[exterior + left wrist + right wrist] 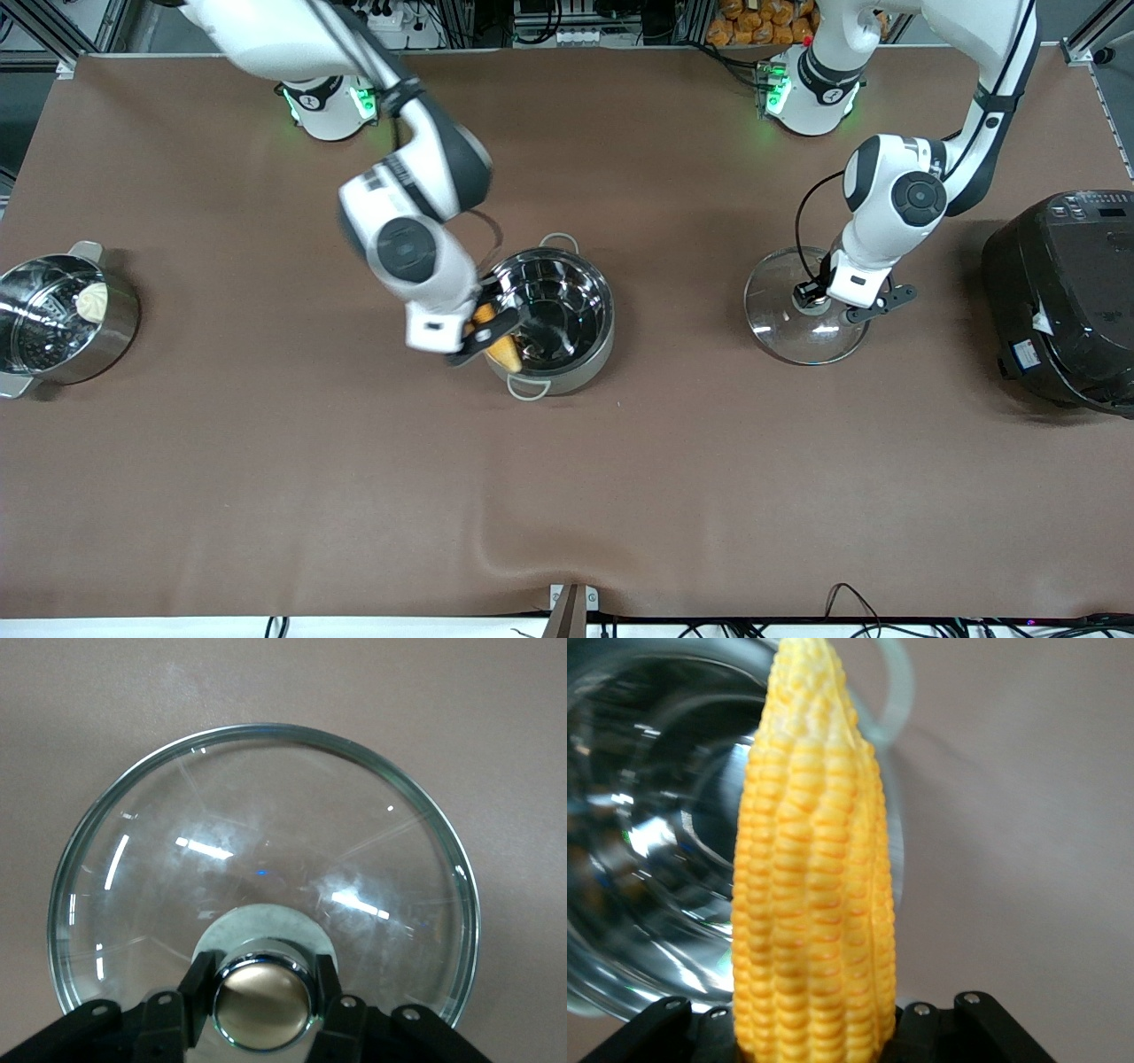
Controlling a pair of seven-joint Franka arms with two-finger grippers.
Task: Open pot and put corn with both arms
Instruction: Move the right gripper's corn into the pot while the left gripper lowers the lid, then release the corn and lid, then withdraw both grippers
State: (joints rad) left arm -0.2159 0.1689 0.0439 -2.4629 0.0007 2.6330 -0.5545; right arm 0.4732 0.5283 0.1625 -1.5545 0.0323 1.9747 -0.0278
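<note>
The open steel pot (571, 306) stands mid-table; its shiny inside also shows in the right wrist view (656, 859). My right gripper (487, 332) is shut on the yellow corn (505, 354) and holds it over the pot's rim nearest the right arm's end, tip pointing down. In the right wrist view the corn (811, 886) fills the middle, with the gripper (811, 1032) at its base. The glass lid (788, 332) lies on the table toward the left arm's end. My left gripper (811, 297) is shut on its brass knob (262, 1005), above the lid glass (266, 842).
A steel steamer pot with a white bun (62, 319) stands at the right arm's end of the table. A big black rice cooker (1063, 297) stands at the left arm's end. The brown table cover has a fold (505, 532) near the front edge.
</note>
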